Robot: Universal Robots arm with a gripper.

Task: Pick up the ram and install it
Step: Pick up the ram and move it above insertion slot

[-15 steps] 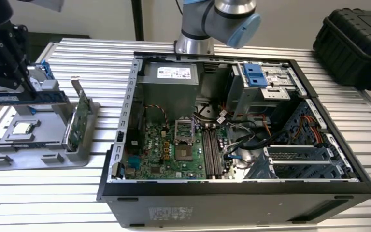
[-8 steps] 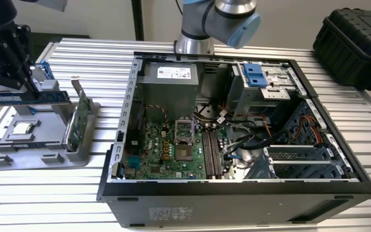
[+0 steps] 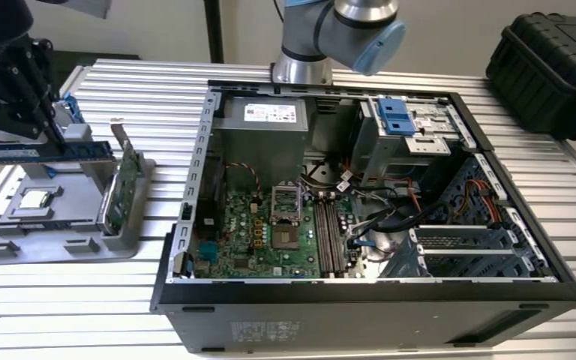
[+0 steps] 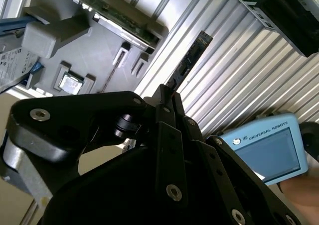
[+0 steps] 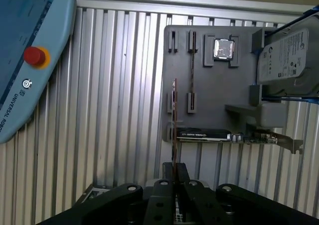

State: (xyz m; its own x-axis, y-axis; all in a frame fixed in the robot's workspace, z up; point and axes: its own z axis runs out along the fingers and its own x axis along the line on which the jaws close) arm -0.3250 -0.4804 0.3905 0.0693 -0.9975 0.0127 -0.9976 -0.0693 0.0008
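The ram (image 3: 38,152) is a long dark blue stick held level above the grey holder (image 3: 58,225) at the exterior view's left. My gripper (image 3: 53,139) is shut on its upper edge. In the first wrist view the ram shows edge-on, as a thin strip (image 4: 188,60) (image 5: 174,125) running out from between the black fingers of the gripper (image 4: 167,98) (image 5: 174,177). The empty slot of the holder (image 5: 192,70) lies beyond it. The open computer case (image 3: 208,135) stands to the exterior view's right, with its motherboard memory slots (image 3: 330,232) exposed.
On the holder (image 5: 209,120) sit a processor chip (image 3: 35,199), an upright green card (image 3: 123,187) and a hard drive (image 5: 286,56) in a blue frame. A blue teach pendant (image 5: 25,60) lies on the ribbed table (image 3: 138,82). A black case (image 3: 553,67) stands at the far right.
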